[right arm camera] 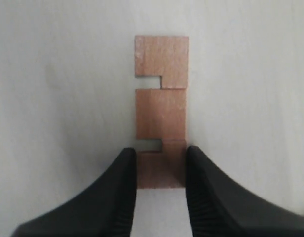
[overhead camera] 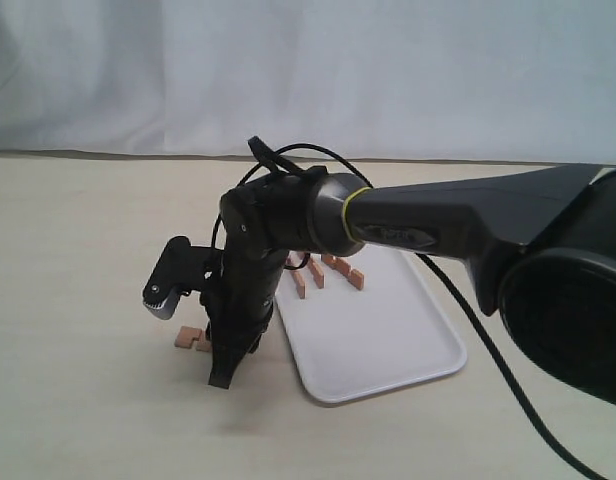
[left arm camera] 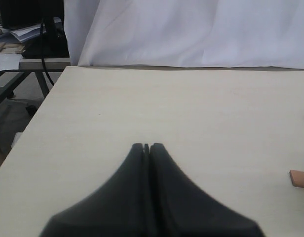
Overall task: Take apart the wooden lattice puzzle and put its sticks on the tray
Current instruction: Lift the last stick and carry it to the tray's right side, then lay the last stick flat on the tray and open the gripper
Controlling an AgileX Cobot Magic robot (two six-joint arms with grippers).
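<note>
Three sticks (overhead camera: 317, 272) were seen set in the white tray (overhead camera: 388, 350), near its far end. A fourth stick (right arm camera: 161, 108) lay flat on the table (overhead camera: 88, 250) beside the tray, one end pinched between the fingers of the right gripper (right arm camera: 161, 158). The left gripper (left arm camera: 146, 146) was closed on nothing.

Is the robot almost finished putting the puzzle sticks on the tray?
Nearly. About three loose sticks already lie on the tray. The right tool is pinching one end of the last stick, which lies on the table beside the tray. Left to do: carry it over. The left tool is shut and empty.
</note>
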